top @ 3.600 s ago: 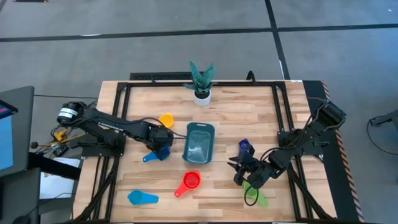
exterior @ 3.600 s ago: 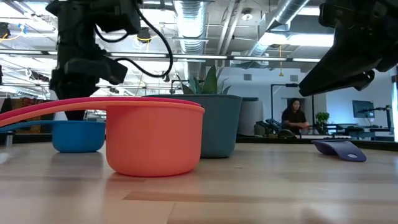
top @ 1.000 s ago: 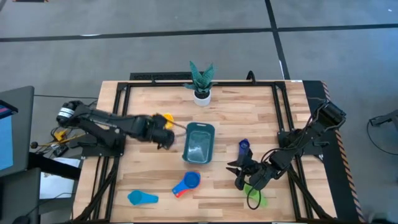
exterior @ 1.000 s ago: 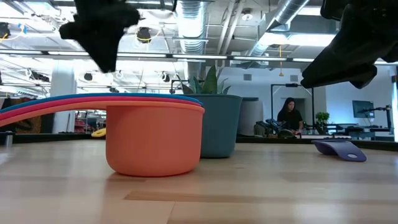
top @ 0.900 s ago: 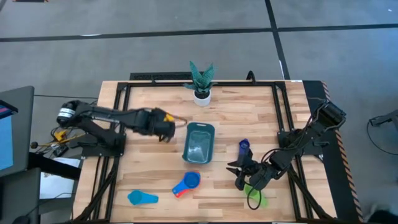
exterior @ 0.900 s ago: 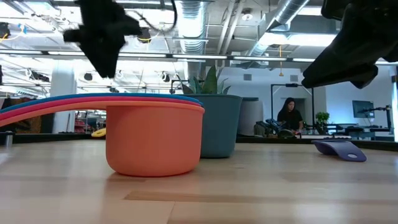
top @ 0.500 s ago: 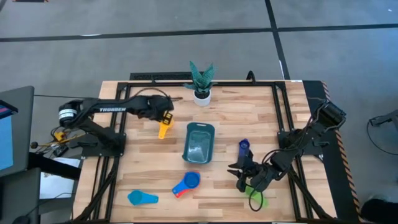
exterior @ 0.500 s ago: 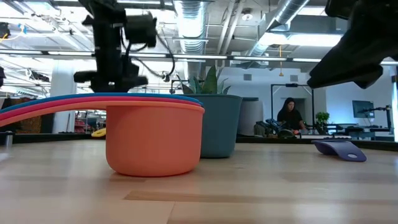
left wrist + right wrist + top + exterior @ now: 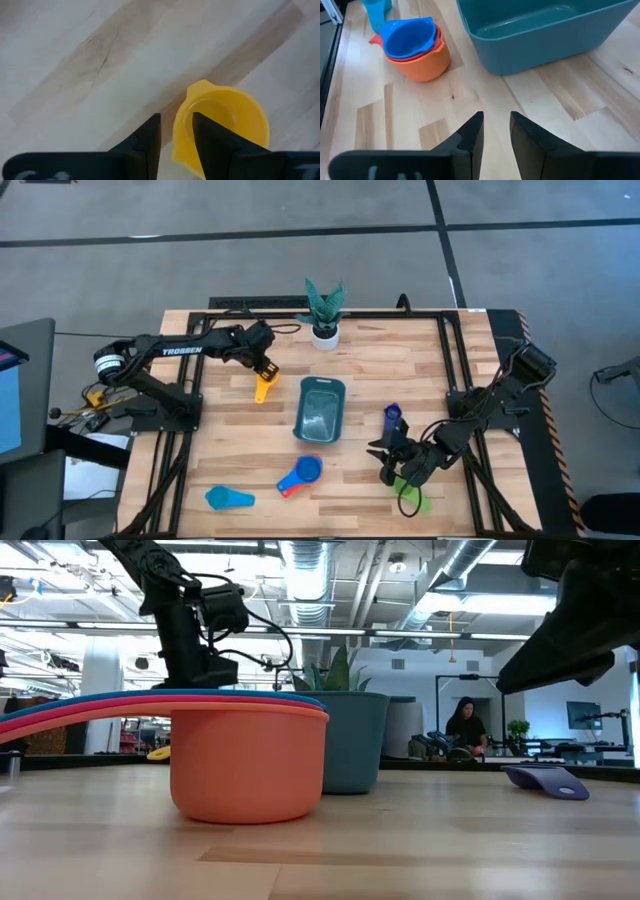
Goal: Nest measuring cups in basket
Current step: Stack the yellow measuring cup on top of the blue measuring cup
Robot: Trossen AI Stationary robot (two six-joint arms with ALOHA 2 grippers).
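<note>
I see a light butcher-block table (image 9: 400, 370) on a black frame, grey floor around it. The low view shows an open workshop with ceiling ducts and a seated person (image 9: 470, 726) far back. "TROSSEN" reads on the left arm. Left gripper (image 9: 176, 131) has its fingers part open at the yellow cup (image 9: 262, 387) rim, left of the basket (image 9: 320, 409). Right gripper (image 9: 495, 131) hangs released and empty near the green cup (image 9: 412, 498). Blue cup (image 9: 308, 470) nests in a red and an orange one (image 9: 422, 66), outside the basket.
</note>
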